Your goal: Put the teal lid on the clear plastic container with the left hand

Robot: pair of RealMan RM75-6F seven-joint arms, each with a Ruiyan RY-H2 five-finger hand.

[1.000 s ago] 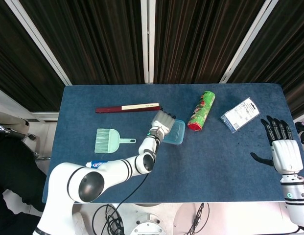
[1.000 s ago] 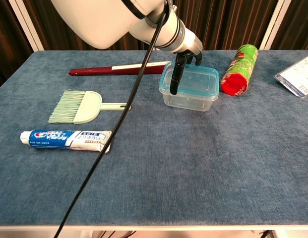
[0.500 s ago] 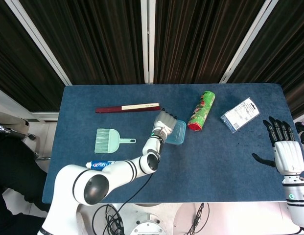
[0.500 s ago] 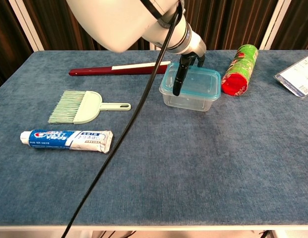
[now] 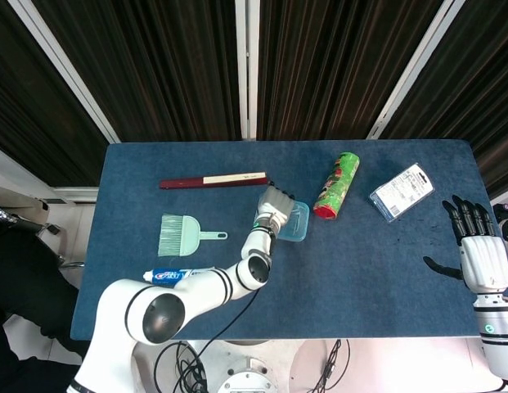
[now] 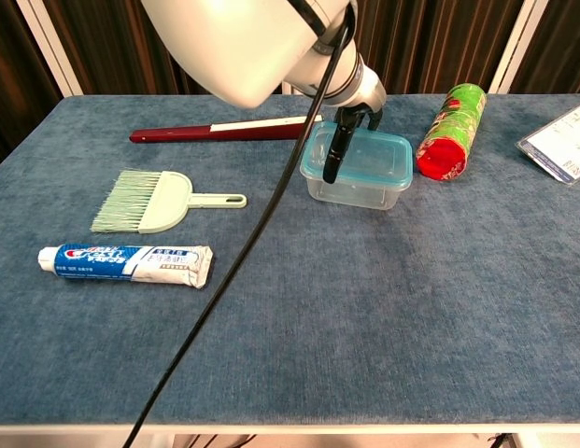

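change: container with lid has stayed in place over the last second; left hand is still over it, right hand has barely moved.
teal lid [image 6: 364, 154]: sitting on top of clear plastic container [image 6: 350, 189], mid-table.
left hand [image 5: 272, 208]: over the lid's left side, a dark finger [image 6: 332, 154] pressing down on it; nothing held.
right hand [image 5: 479, 255]: fingers spread, holding nothing, at the blue table's [image 6: 383, 308] right edge.
green can [image 6: 450, 131]: lying just right of container.
red stick [image 6: 224, 129]: behind container, to its left.
brush [image 6: 145, 200], toothpaste [image 6: 126, 263]: left side, well apart.
packet [image 5: 402, 191]: far right.
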